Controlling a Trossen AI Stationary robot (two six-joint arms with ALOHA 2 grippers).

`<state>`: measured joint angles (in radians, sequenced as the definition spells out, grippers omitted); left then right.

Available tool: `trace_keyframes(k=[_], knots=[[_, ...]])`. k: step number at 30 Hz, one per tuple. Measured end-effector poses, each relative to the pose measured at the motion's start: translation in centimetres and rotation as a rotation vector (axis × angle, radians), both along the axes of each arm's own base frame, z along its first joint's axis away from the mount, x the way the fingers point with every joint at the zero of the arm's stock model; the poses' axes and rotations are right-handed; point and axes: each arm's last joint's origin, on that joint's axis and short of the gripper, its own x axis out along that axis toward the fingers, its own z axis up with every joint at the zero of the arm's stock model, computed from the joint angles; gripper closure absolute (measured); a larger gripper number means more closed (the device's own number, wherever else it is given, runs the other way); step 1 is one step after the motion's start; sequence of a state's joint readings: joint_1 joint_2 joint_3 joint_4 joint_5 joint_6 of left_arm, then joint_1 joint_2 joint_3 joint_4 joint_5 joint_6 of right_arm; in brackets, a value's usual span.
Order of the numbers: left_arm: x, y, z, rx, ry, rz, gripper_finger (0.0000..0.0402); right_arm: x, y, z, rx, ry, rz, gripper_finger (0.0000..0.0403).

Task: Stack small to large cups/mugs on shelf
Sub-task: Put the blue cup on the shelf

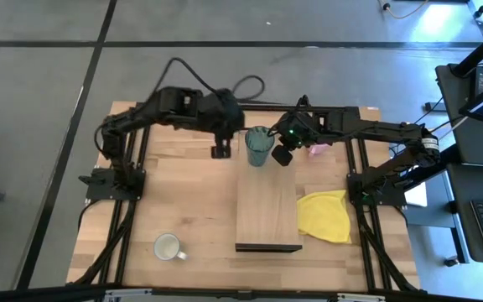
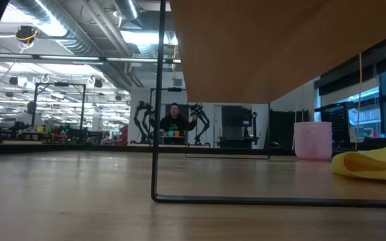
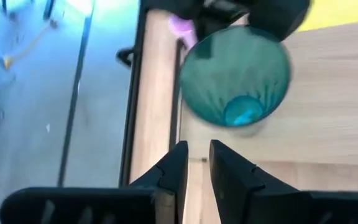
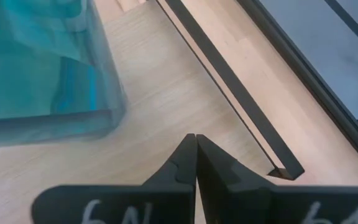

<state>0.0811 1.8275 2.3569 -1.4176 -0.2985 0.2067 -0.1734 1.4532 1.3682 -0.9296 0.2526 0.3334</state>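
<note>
The teal tumbler (image 1: 259, 146) stands upright at the far end of the shelf (image 1: 267, 214), flanked by the left end effector (image 1: 220, 151), fingers slightly apart on nothing, and the right end effector (image 1: 282, 156), fingers together. The pink mug (image 1: 317, 149) sits partly under the right arm; the white mug (image 1: 168, 247) rests on the tabletop (image 1: 183, 193), well apart. Fetching a mug next probably calls for open fingers and a retreat clear of the tumbler.
</note>
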Motion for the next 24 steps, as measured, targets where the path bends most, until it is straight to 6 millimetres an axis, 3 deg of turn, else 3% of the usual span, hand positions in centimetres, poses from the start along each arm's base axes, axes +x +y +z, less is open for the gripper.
trace_keyframes(k=[3,6,11,14,24], knots=[[-1.0,0.5,0.4,-0.045,-0.010,0.065,0.0342,0.0,0.0,0.0,-0.001,-0.003,0.001,0.0396],[-0.9,0.6,-0.1,-0.104,-0.005,0.065,0.0342,0.0,0.0,0.1,-0.014,-0.002,0.007,0.0396],[1.1,0.7,-3.8,-0.151,0.050,0.072,0.0342,0.1,0.0,1.0,-0.044,-0.083,0.015,0.0396],[1.4,0.6,-5.9,-0.203,-0.006,0.062,0.0342,-0.5,0.1,2.0,-0.058,-0.135,0.019,0.0396],[-2.9,0.2,-10.1,-0.350,-0.304,0.106,0.0342,-3.0,0.4,3.9,-0.081,-0.162,0.010,0.0396]])
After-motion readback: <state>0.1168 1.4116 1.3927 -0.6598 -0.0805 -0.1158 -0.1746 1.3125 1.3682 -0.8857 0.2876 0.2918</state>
